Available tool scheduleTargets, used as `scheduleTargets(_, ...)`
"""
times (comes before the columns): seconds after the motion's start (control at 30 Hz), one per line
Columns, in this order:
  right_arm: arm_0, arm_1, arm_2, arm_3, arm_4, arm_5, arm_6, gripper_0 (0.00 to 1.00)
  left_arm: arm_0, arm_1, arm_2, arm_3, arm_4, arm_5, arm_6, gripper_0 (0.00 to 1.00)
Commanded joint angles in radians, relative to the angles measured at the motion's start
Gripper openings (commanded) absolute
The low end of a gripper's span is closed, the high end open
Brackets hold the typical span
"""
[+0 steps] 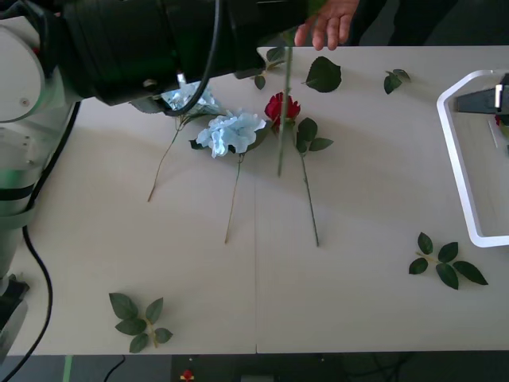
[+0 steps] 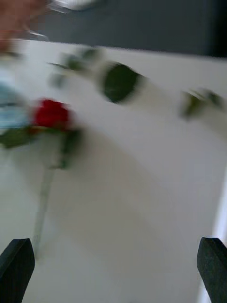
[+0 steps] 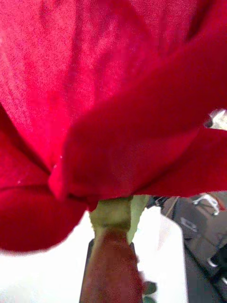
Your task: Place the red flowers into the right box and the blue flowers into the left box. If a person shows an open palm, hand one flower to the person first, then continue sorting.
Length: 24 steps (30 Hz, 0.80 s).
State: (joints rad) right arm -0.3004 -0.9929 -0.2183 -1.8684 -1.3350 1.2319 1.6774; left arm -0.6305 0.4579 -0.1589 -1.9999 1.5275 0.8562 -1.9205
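1. Two red roses: one lying on the table [image 1: 374, 199], called here the table rose [image 1: 282, 107], and a second rose [image 3: 113, 118] raised just beside it, its stem hanging.
2. Two blue flowers [image 1: 231, 131], both left of the table rose.
3. Four loose leaf sprigs [image 1: 445, 263], well apart around the table rose.
4. One white tray [image 1: 455, 159], far right of it.
5. One person's hand [image 1: 326, 28], beyond it.

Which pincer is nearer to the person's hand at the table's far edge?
Left. The left pincer, holding a red flower, is just beside the hand; the right pincer hangs open over the right box, far to the side.
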Motion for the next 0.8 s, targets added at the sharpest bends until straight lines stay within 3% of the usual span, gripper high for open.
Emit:
scheduleTargets(0.03,-0.003,0.072,-0.015,-0.057,-0.199,-0.028,0.16,1.0,-0.052,-0.036,-0.008,-0.01,0.029,0.004,0.015,0.0)
scheduleTargets(0.5,-0.022,0.142,0.145,-0.124,-0.523,-0.149,0.659,1.0,-0.052,-0.035,-0.008,-0.008,0.057,0.004,0.012,0.0)
scheduleTargets(0.8,-0.048,0.151,0.31,-0.126,-0.609,-0.238,0.688,1.0,-0.052,-0.035,-0.008,-0.008,0.057,0.004,0.012,0.0)
